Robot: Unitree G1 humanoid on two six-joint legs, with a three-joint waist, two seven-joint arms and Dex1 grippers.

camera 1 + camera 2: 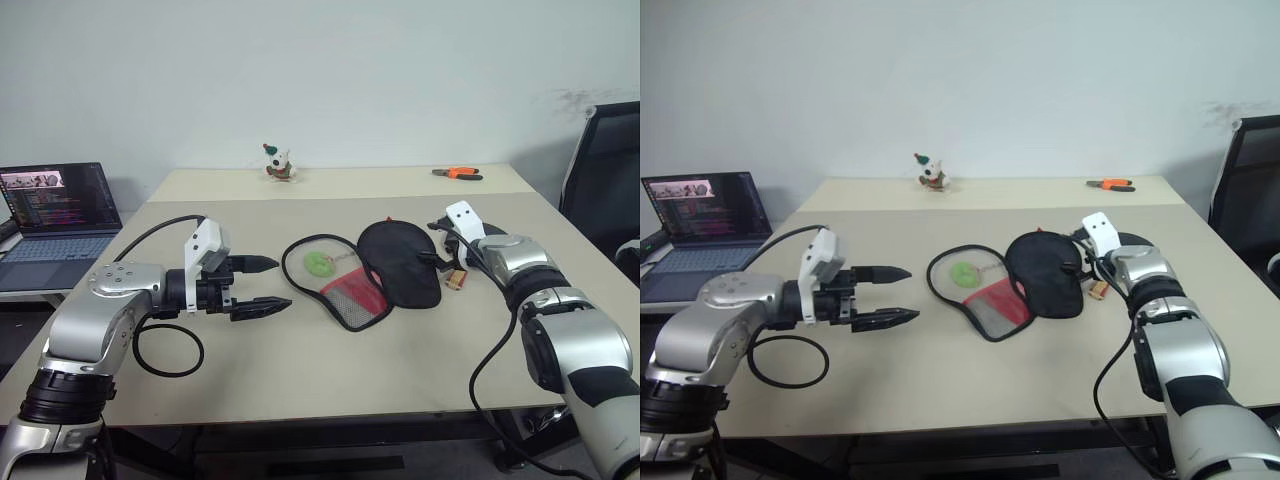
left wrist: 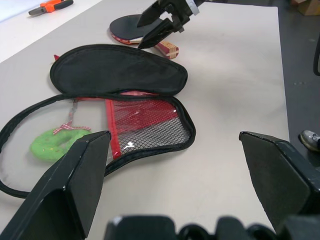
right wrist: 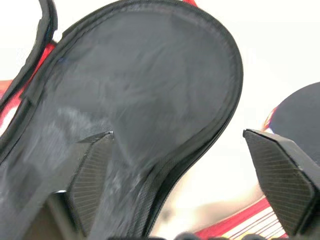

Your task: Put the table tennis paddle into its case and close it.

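Table tennis paddle [image 2: 131, 26] flat on counter [image 1: 330, 385], just right of open case [image 1: 400, 262], on your right side; handle end peeks out near right hand [image 1: 447, 258]. Case flap lies between. Right hand nearer, released, empty, angled down over flap edge. Left hand [image 1: 262, 286] released, empty, hovering well apart, pointing toward case mesh

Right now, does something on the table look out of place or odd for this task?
Yes. The case lies unzipped, its black flap folded back, and a green ring-shaped object sits in the clear half where the table tennis paddle should go. The paddle lies beside the case, by the open right gripper. Orange-handled pliers lie at the far edge.
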